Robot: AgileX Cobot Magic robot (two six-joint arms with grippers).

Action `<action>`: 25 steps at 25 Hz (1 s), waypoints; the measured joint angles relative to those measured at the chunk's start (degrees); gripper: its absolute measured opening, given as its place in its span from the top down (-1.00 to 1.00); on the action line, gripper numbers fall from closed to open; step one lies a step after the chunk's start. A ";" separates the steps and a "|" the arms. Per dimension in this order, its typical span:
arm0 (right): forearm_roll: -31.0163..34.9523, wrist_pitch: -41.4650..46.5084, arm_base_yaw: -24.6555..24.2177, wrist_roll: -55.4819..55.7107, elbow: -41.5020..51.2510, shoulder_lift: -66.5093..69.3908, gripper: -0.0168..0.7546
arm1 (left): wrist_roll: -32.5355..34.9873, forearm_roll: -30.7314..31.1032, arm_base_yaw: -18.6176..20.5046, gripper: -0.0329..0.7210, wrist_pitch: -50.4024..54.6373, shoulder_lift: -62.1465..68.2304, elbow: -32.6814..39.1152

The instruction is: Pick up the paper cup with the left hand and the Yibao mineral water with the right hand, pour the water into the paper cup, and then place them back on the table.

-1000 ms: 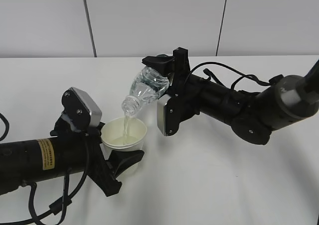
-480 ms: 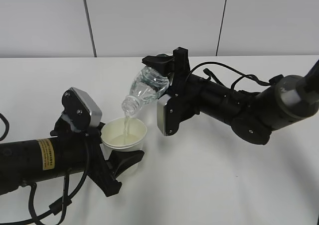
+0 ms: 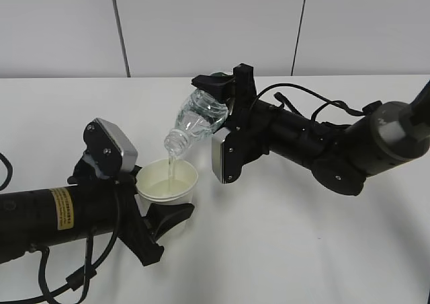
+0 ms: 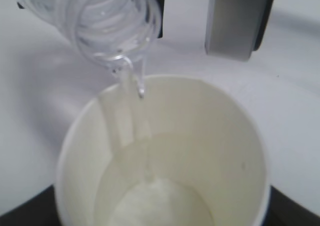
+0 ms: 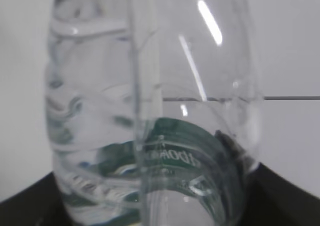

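My left gripper (image 3: 161,213) is shut on the white paper cup (image 3: 167,183) and holds it upright above the table (image 3: 282,250). My right gripper (image 3: 218,95) is shut on the clear Yibao mineral water bottle (image 3: 196,119), tilted neck down to the left over the cup. A thin stream of water runs from its neck (image 3: 176,142) into the cup. In the left wrist view the cup (image 4: 165,161) fills the frame with water in its bottom and the bottle neck (image 4: 115,31) above it. In the right wrist view the bottle (image 5: 150,116) fills the frame, its green label (image 5: 175,151) showing.
The white table runs to a pale panelled wall (image 3: 201,21) at the back. A black cable (image 3: 40,277) loops under my left arm at the front left. My right arm (image 3: 336,146) lies across the right half of the table.
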 joint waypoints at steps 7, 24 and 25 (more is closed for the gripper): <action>0.00 -0.44 0.00 9.91 0.00 0.00 -0.29 | 0.00 -1.73 0.00 -0.25 -0.24 0.00 0.00; 6.65 -0.15 0.00 65.84 0.00 0.00 -0.29 | 7.89 -21.90 0.00 -0.25 -6.15 0.00 0.00; 7.12 0.46 0.00 67.84 0.10 0.00 -0.29 | 8.76 -23.79 0.14 -0.25 -7.00 0.00 0.00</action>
